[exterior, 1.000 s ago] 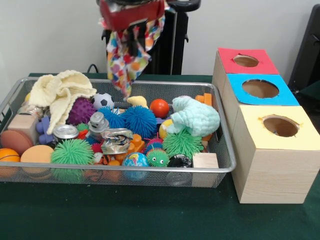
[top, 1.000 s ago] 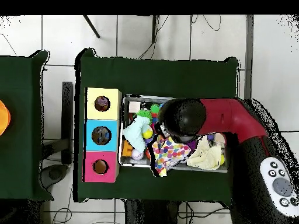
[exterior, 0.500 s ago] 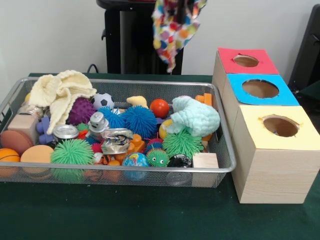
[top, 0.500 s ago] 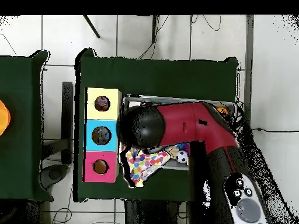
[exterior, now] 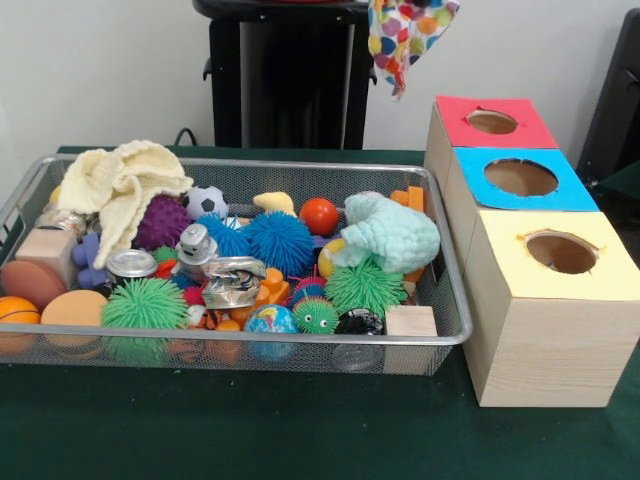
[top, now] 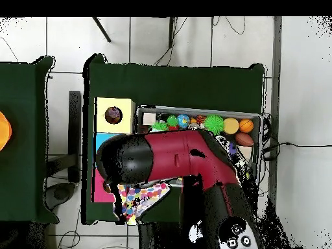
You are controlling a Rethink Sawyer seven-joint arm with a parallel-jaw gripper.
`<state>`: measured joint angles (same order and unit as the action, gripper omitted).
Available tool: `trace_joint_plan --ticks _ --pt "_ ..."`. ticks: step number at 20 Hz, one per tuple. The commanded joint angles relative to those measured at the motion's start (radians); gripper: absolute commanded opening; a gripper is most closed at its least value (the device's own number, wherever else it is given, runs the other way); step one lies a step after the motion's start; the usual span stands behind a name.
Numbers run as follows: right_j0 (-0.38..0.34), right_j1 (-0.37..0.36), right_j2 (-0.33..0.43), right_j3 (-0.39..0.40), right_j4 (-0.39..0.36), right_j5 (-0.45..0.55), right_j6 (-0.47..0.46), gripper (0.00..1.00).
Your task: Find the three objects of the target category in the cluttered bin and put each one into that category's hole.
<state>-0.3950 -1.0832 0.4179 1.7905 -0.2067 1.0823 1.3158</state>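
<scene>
Leftmost in the front view, the bin (exterior: pixel 455 330) sits on the green table (exterior: pixel 300 440), crowded with spiky balls, a cream knit cloth (exterior: pixel 120 185) at its far left corner, a crushed can (exterior: pixel 232 282) near the middle and a mint knit cloth (exterior: pixel 390 232) toward its right end. Up at the top edge, over the gap between bin and boxes, a dotted cloth (exterior: pixel 405 30) hangs clear of everything — the gripper's fingers are shut on it. Right of the bin stand three boxes in a row: red-topped farthest, blue-topped in the middle, and nearest the camera the yellow-topped one with its hole (exterior: pixel 562 252). From overhead, the red arm (top: pixel 175 155) covers the blue and red boxes — the cloth (top: pixel 144 196) pokes out beneath it.
</scene>
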Motion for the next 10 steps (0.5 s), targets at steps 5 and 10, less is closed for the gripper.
trace_joint_plan --ticks 5,10 --pt "0.062 0.093 -0.127 0.127 0.021 -0.224 0.349 0.0" --pt "0.106 0.169 -0.146 0.097 0.022 -0.272 0.379 0.0"
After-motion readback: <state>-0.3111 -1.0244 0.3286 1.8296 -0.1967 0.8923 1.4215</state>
